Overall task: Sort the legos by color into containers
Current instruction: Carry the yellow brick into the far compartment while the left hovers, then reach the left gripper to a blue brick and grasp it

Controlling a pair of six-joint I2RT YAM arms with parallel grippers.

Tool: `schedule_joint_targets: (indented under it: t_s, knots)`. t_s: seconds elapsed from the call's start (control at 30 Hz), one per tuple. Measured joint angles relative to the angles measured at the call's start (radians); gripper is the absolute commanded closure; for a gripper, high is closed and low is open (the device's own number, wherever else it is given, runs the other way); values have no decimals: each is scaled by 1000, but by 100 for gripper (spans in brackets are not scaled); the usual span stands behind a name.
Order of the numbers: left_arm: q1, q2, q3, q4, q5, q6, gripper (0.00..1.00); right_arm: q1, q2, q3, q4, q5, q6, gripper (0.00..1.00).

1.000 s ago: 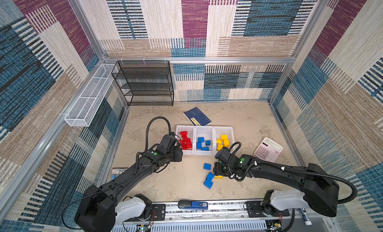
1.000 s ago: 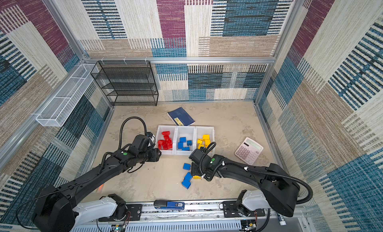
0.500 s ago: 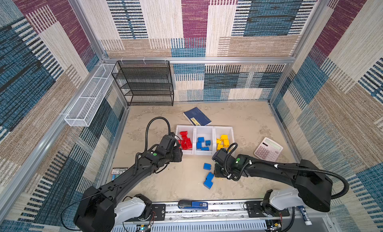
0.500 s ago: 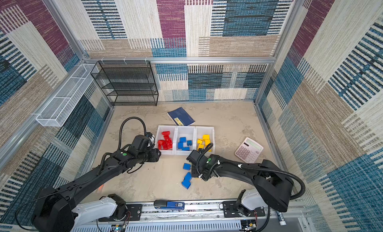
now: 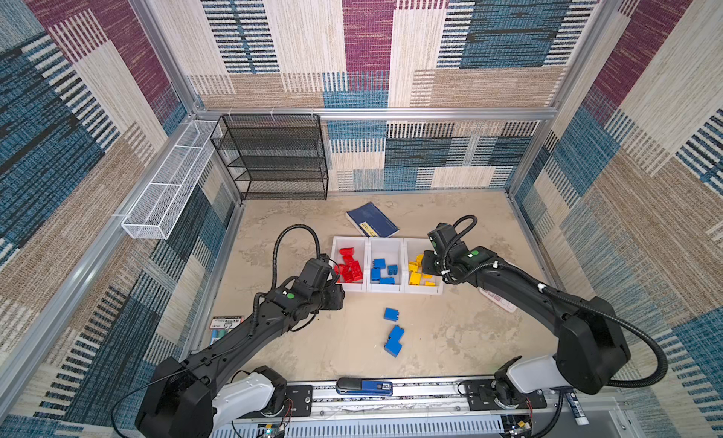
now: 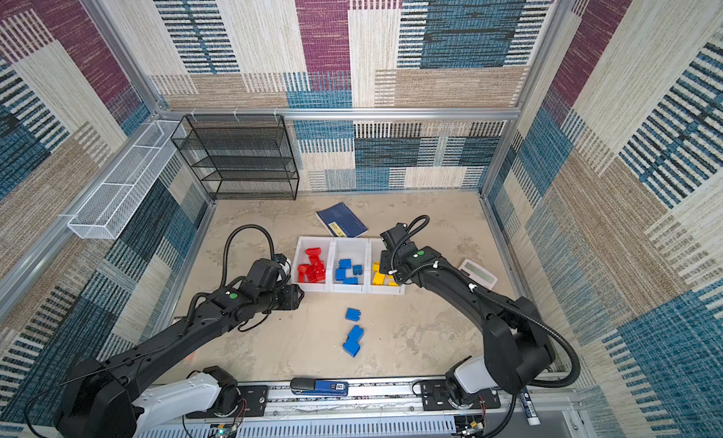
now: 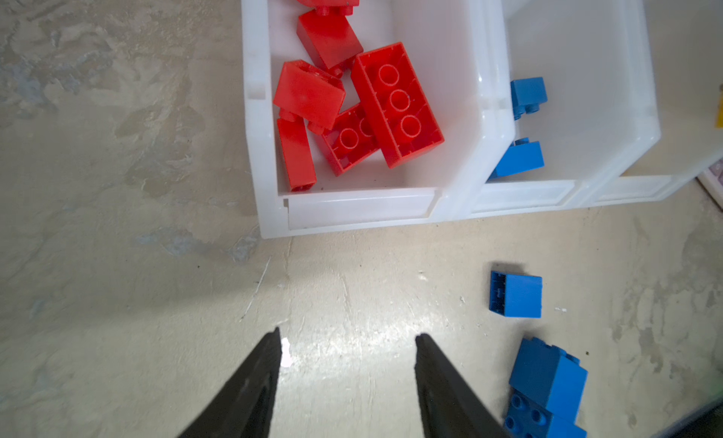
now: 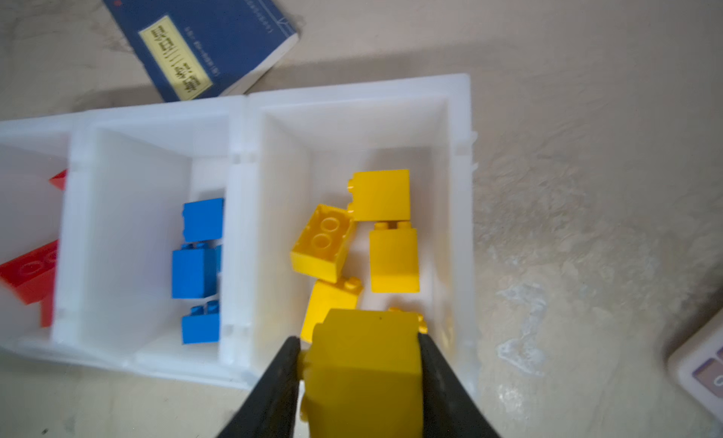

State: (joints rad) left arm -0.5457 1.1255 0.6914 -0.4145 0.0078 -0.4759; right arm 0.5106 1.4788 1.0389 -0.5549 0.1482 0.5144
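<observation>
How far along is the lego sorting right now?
Mostly done: red bricks, blue bricks and yellow bricks sit sorted in the white bins. In hand: the right claw grips another yellow brick over its bin. Left: loose blue bricks on the table, near the open left claw.

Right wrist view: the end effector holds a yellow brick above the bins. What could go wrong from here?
1. The yellow brick in the right end effector hangs close to the yellow bin's robot-side wall. Released here, it might clip the rim and land outside.
2. It could bounce off the yellow bricks piled below, perhaps into the neighbouring blue bin.
</observation>
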Motion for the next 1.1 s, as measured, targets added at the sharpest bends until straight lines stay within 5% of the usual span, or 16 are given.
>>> schedule_joint_targets:
  t_s: [0.07, 0.2, 0.27, 0.7, 1.1]
  knots:
    - [0, -3, -4, -1, 5, -1, 42, -3, 23, 7, 18, -14, -21, 60]
    - [0, 1, -8, -1, 25, -11, 42, -7, 39, 8, 40, -13, -33, 30]
    - [-2, 2, -9, -1, 30, -15, 42, -8, 35, 8, 40, -6, -48, 25]
    - [-19, 11, -16, -1, 48, -21, 42, -7, -61, -53, 31, 19, -35, 22]
    - [-165, 149, 72, 0, 43, -21, 42, -7, -120, -113, 31, 19, -16, 21]
